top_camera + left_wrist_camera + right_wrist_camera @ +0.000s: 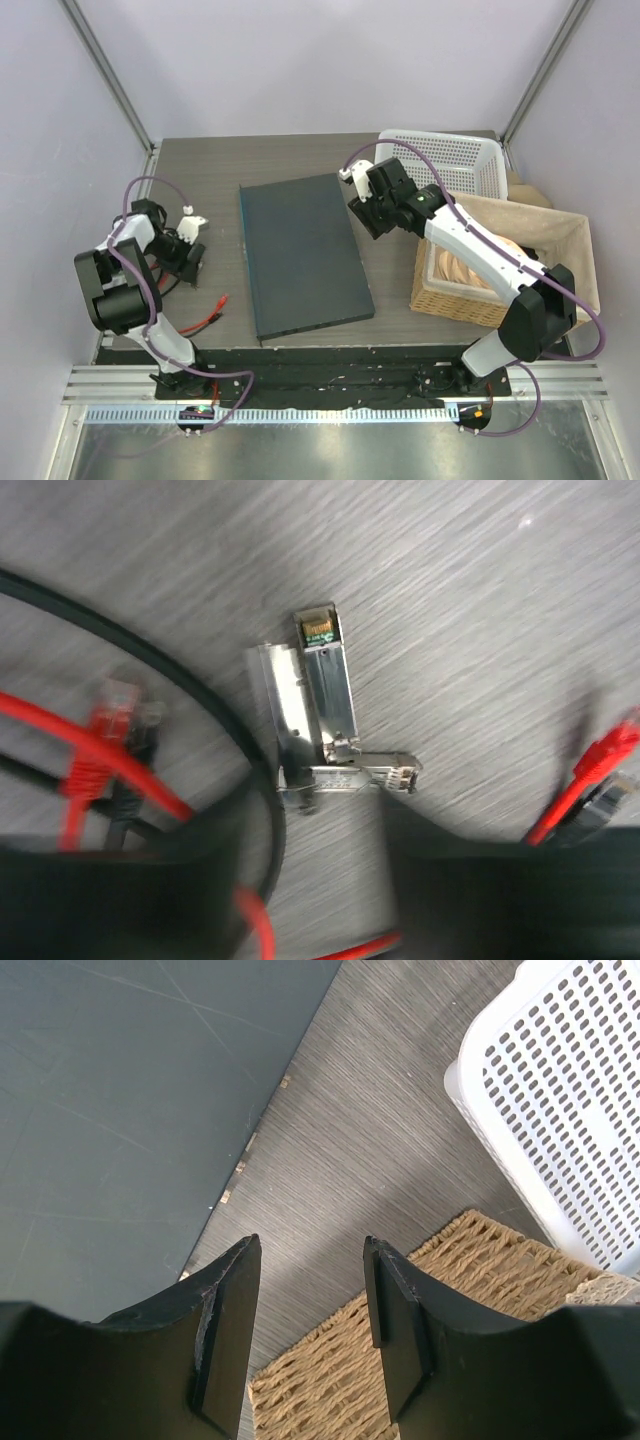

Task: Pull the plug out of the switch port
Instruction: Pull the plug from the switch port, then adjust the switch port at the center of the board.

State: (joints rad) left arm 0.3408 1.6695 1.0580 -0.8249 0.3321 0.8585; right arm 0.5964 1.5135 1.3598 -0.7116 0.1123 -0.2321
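Black right gripper (310, 1260): fingers parted, holding nothing, over the table (360, 1130) just off the right edge of the switch (110, 1110). Left gripper (335, 840): fingers blurred but apart, empty, well left of the switch. Three silver metal plugs lie on the table just beyond its tips. Two red cable ends (108, 712) flank the plugs. One white perforated basket (445, 160) and one wicker basket (560, 250) sit right of the switch.
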